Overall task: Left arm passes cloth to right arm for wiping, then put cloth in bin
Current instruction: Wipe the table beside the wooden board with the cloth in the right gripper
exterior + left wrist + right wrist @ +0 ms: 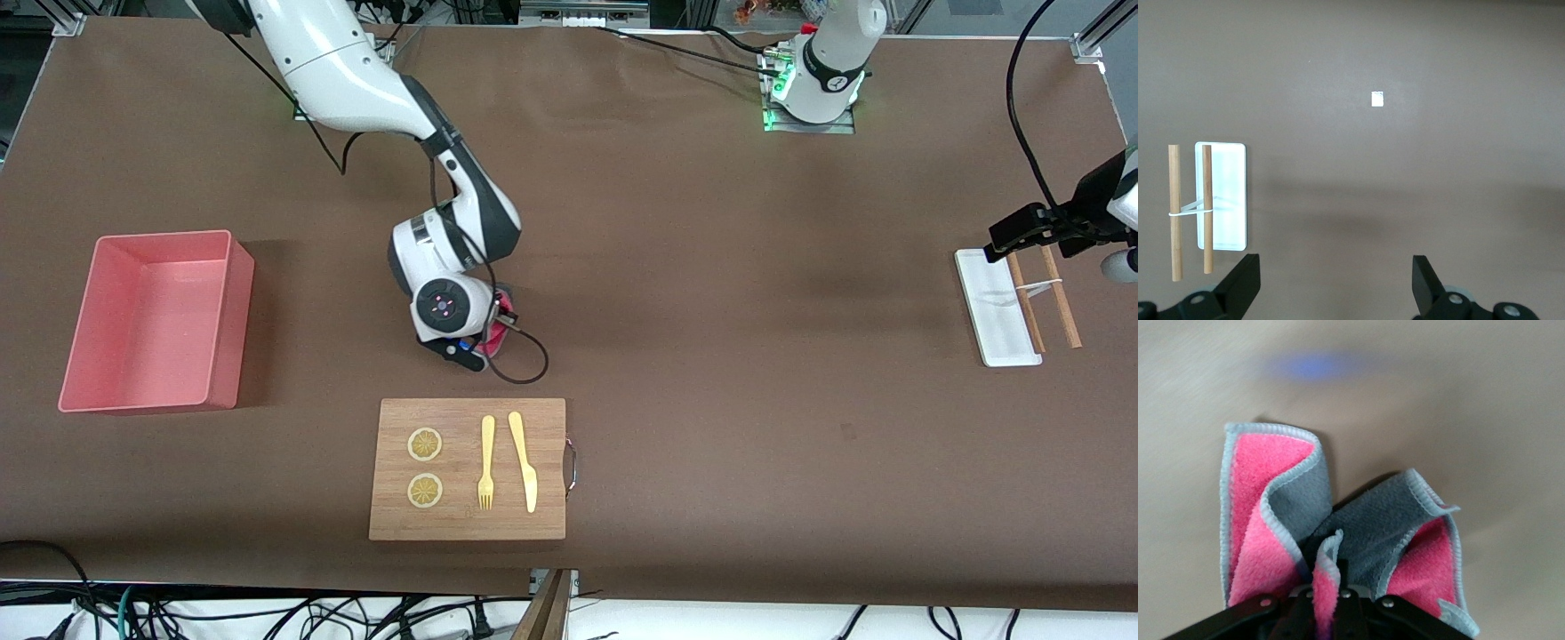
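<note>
One cloth (1358,533), one bin (156,320), one board (468,469), two lemon slices (425,444), one fork (486,462), one knife (524,461), one tray (994,307), two sticks (1061,308)

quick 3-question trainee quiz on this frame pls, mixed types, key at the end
1. True or false: the right gripper is shut on the cloth.
2. Where is the left gripper? A) in the bin B) open, over the table by the white tray C) over the wooden board
3. Fill in: on the wooden board, beside the fork and knife, lie two ____ slices.

Key: 1 true. 2 B. 3 lemon.
</note>
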